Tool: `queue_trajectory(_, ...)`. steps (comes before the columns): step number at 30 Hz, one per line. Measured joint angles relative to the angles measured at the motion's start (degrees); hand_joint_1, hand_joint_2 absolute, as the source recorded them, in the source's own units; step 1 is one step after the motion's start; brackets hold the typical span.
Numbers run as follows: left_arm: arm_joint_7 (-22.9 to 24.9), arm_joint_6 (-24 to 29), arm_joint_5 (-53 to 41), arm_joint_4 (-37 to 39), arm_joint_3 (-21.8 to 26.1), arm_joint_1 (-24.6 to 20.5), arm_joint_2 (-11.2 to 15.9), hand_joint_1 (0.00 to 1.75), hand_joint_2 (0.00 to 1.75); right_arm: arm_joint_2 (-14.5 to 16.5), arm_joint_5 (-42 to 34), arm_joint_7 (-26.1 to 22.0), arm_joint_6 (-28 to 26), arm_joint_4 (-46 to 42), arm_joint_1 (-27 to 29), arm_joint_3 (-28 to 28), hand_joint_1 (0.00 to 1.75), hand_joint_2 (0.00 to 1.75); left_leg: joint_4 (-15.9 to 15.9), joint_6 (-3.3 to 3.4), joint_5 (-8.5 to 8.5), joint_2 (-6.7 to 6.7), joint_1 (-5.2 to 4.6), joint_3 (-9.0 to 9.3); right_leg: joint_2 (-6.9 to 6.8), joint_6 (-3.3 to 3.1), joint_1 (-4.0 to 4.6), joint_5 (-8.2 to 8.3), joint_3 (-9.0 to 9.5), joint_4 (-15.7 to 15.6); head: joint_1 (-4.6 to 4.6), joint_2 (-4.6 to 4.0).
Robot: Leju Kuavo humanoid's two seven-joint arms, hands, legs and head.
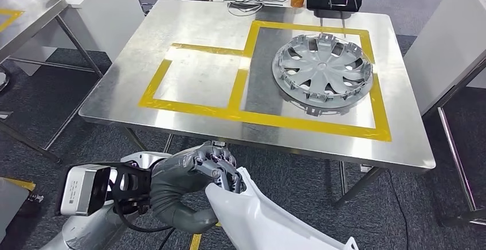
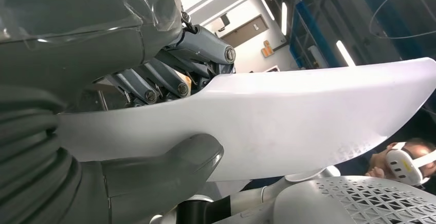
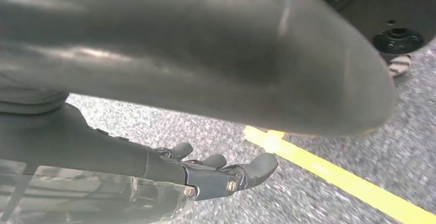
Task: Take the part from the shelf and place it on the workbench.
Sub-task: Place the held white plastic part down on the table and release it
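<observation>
Below the workbench (image 1: 189,125) edge, my left hand (image 1: 213,167) pinches the white part (image 1: 261,218) thumb-against-fingers for carrying, while my right hand (image 3: 216,175) hangs spread, holding nothing.

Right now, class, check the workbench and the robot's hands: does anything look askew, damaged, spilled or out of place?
Nothing stands out. The grey wheel cover lies flat inside the larger yellow-taped square on the workbench, though its rim overlaps the tape on the right side. The left hand grips the white part below the table's near edge. The right hand hangs over the floor, holding nothing.
</observation>
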Motion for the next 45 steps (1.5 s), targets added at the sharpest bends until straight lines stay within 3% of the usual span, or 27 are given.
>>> queue_trajectory(1,0.0,0.0,0.0,0.0,0.0,0.0,0.0,1.75,1.75,0.2,0.0,-0.1,0.0,0.0,0.0,0.0,0.00,0.00,-3.4,1.00,1.38,0.16,-0.43,1.55,-0.01,0.08,0.14,-0.29,0.48,-0.3,0.10,0.00)
queue_trajectory(3,0.0,0.0,0.0,-0.2,0.0,-0.2,0.0,1.75,1.75,0.4,0.0,-0.2,0.0,0.0,-0.1,0.0,0.00,0.00,-7.4,2.42,1.73,0.35,-1.25,3.46,-0.16,0.57,-0.03,-0.37,1.13,-0.9,0.12,0.00)
queue_trajectory(5,0.0,-0.1,0.0,-0.3,0.0,-0.2,0.0,1.75,1.75,0.5,-0.1,-0.2,-0.1,0.1,-0.1,0.0,0.00,0.00,-9.4,2.88,1.32,0.26,-1.42,5.06,-0.39,1.41,-0.17,0.05,1.85,-1.3,-0.01,0.01)
queue_trajectory(7,0.0,-0.2,0.0,-0.5,0.0,-0.3,0.0,1.75,1.75,0.6,0.0,-0.2,-0.1,0.1,-0.1,0.0,0.00,0.00,-11.3,3.06,1.30,0.17,-1.22,7.42,-0.42,1.60,-0.18,-0.01,1.69,0.2,0.00,0.01)
queue_trajectory(8,0.0,-0.2,0.0,-0.6,-0.1,-0.4,-0.1,1.75,1.75,0.6,0.0,-0.2,-0.2,0.1,-0.2,0.0,0.00,0.00,-11.9,3.05,1.25,0.18,-1.08,8.42,-0.35,1.49,-0.19,-0.48,0.30,2.6,0.04,0.01)
queue_trajectory(10,0.0,-0.3,0.0,-0.6,-0.2,-0.5,-0.2,1.75,1.75,0.4,-0.1,-0.3,-0.2,0.1,-0.2,0.0,0.00,0.00,-12.2,2.92,0.72,0.13,-1.08,9.26,-0.21,1.26,-0.20,-2.22,-4.40,9.4,0.04,0.00)
queue_trajectory(12,0.0,-0.3,0.0,-0.6,-0.4,-0.2,-0.2,1.75,1.75,0.2,-0.1,-0.3,-0.2,0.2,0.0,0.0,0.00,0.00,-12.2,2.50,-0.20,-0.12,-0.94,10.12,-0.20,1.61,-0.40,-3.61,-8.40,13.1,0.06,0.00)
queue_trajectory(14,0.0,-0.3,0.0,-0.6,-0.6,0.0,-0.2,1.75,1.75,0.2,-0.1,-0.3,-0.3,0.2,0.2,0.0,0.00,0.00,-12.0,1.74,-1.44,-0.39,-0.58,11.49,-0.22,3.31,-1.03,-1.59,-8.69,9.4,0.09,0.00)
queue_trajectory(15,0.0,-0.3,0.0,-0.6,-0.6,0.0,-0.2,1.75,1.75,0.2,-0.1,-0.3,-0.4,0.2,0.3,0.0,0.00,0.00,-11.8,1.25,-2.23,-0.45,-0.45,12.02,-0.24,4.62,-1.50,0.95,-7.86,5.6,0.11,0.00)
queue_trajectory(16,0.0,-0.3,0.0,-0.6,-0.7,0.1,-0.1,1.75,1.75,0.3,-0.1,-0.3,-0.4,0.2,0.4,0.0,0.00,0.00,-11.2,0.76,-3.16,-0.47,-0.34,12.57,-0.47,5.26,-1.80,3.13,-7.09,2.2,0.24,0.00)
queue_trajectory(17,0.0,-0.3,-0.1,-0.6,-0.7,0.1,-0.1,1.75,1.75,0.3,-0.1,-0.4,-0.3,0.3,0.4,0.0,0.00,0.00,-10.8,0.29,-4.03,-0.45,-0.35,12.70,-0.67,5.10,-1.83,4.70,-6.38,0.0,0.31,0.00)
queue_trajectory(18,0.0,-0.3,-0.1,-0.6,-0.7,0.1,-0.1,1.75,1.75,0.4,-0.1,-0.5,-0.3,0.3,0.3,0.0,0.00,0.00,-10.4,-0.12,-4.78,-0.40,-0.38,12.79,-0.81,4.33,-1.73,5.49,-6.01,-1.0,0.37,0.00)
queue_trajectory(20,0.0,-0.3,-0.2,-0.7,-0.6,0.0,0.0,1.75,1.75,0.4,-0.1,-0.6,-0.3,0.3,0.2,0.0,0.00,0.00,-9.6,-0.68,-5.51,-0.29,-0.18,12.85,-0.78,2.20,-1.40,5.11,-5.39,-0.8,0.29,0.00)
queue_trajectory(22,0.0,-0.3,-0.2,-0.8,-0.6,-0.1,0.0,1.75,1.75,0.3,-0.1,-0.7,-0.3,0.4,0.2,0.0,0.00,0.00,-6.7,-1.18,-5.12,-0.08,0.26,11.72,-0.50,1.25,-1.38,4.57,-4.53,-0.8,0.14,0.00)
queue_trajectory(24,0.0,-0.2,-0.4,-0.9,-0.5,-0.1,0.0,1.75,1.75,0.2,-0.1,-0.8,-0.3,0.5,0.1,0.0,0.00,0.00,-0.1,-1.80,-5.46,0.09,0.61,7.50,-0.30,0.68,-1.24,3.76,-3.46,-0.9,0.04,0.00)
queue_trajectory(26,0.1,-0.1,-0.7,-1.0,-0.5,0.0,0.0,1.75,1.75,0.2,-0.1,-0.9,-0.3,0.5,0.0,0.0,0.00,0.00,6.1,-2.24,-8.37,0.12,0.78,2.16,-0.12,0.47,-1.13,2.76,-2.33,-0.9,-0.01,0.00)
queue_trajectory(28,0.1,0.1,-1.0,-1.0,-0.5,0.1,0.0,1.75,1.75,0.3,-0.1,-0.8,-0.3,0.6,0.0,0.0,0.00,0.00,6.7,-2.20,-10.06,0.12,0.77,-0.77,0.18,0.48,-1.03,1.65,-0.89,-0.9,-0.02,0.00)
queue_trajectory(29,0.1,0.1,-1.0,-1.0,-0.5,0.1,0.0,1.75,1.75,0.3,-0.1,-0.8,-0.3,0.6,0.0,0.0,0.00,0.00,4.5,-1.93,-8.86,0.12,0.69,-0.98,0.32,0.51,-0.98,1.09,-0.10,-0.9,-0.03,0.00)
queue_trajectory(32,0.0,0.1,-1.1,-1.1,-0.3,0.0,0.0,1.75,1.75,0.5,-0.2,-1.0,-0.3,0.6,0.0,0.0,0.00,0.00,-5.8,-0.07,0.80,-0.13,-0.08,0.71,0.68,0.81,-0.78,-0.33,1.65,-1.0,-0.01,0.00)
queue_trajectory(33,0.0,0.2,-1.3,-1.2,-0.1,0.0,0.1,1.75,1.75,0.6,-0.2,-1.1,-0.2,0.6,-0.1,0.0,0.00,0.00,-7.7,0.47,3.10,-0.34,-0.35,1.20,0.82,1.07,-0.70,-0.73,1.90,-1.1,-0.04,0.00)
queue_trajectory(34,-0.1,0.4,-1.6,-1.3,0.1,0.0,0.1,1.75,1.75,0.7,-0.2,-1.2,-0.2,0.6,-0.1,0.0,0.00,0.00,-8.4,0.79,4.12,-0.57,-0.55,1.44,0.95,1.37,-0.65,-1.04,2.06,-1.3,-0.07,0.00)
queue_trajectory(36,-0.4,0.9,-2.3,-1.7,0.4,0.0,0.0,1.75,1.75,0.7,-0.3,-1.3,-0.2,0.6,-0.2,0.0,0.00,0.00,-9.0,0.82,4.32,-0.73,-0.43,2.22,0.97,1.84,-0.49,-1.54,2.43,-1.7,-0.15,0.01)
queue_trajectory(38,-0.9,1.5,-3.4,-2.1,0.6,-0.1,-0.1,1.75,1.75,0.6,-0.4,-1.4,-0.2,0.7,-0.3,0.0,0.00,0.00,-10.3,0.99,4.40,-0.72,-0.18,3.40,0.65,1.77,-0.28,-2.71,1.64,0.2,-0.09,0.01)
queue_trajectory(40,-1.5,2.6,-5.6,-2.3,0.7,-0.1,-0.1,1.75,1.75,0.5,-0.5,-1.4,-0.3,0.8,-0.3,0.0,0.00,0.00,-10.9,1.28,4.22,-0.74,-0.26,4.19,0.40,1.30,-0.09,-4.96,-2.18,6.7,-0.04,0.00)
queue_trajectory(42,-2.5,4.5,-8.6,-2.3,1.1,0.0,-0.1,1.75,1.75,0.5,-0.5,-1.4,-0.4,0.9,-0.3,0.0,0.00,0.00,-10.8,1.42,3.88,-0.90,-0.44,4.31,0.40,1.29,-0.01,-6.17,-6.88,13.2,-0.05,0.00)
queue_trajectory(43,-3.3,5.7,-10.3,-2.3,1.5,0.0,0.0,1.75,1.75,0.6,-0.5,-1.4,-0.5,1.0,-0.3,0.0,0.00,0.00,-10.7,1.43,3.67,-1.03,-0.48,4.36,0.39,1.66,-0.01,-5.56,-8.14,13.9,-0.06,0.00)
queue_trajectory(45,-5.3,8.4,-14.1,-2.0,2.6,-0.2,0.3,1.75,1.75,0.7,-0.4,-1.4,-0.6,1.1,-0.3,0.0,0.00,0.00,-10.2,1.22,3.18,-1.31,-0.47,4.52,0.36,2.81,-0.10,-2.10,-7.35,9.1,-0.04,0.00)
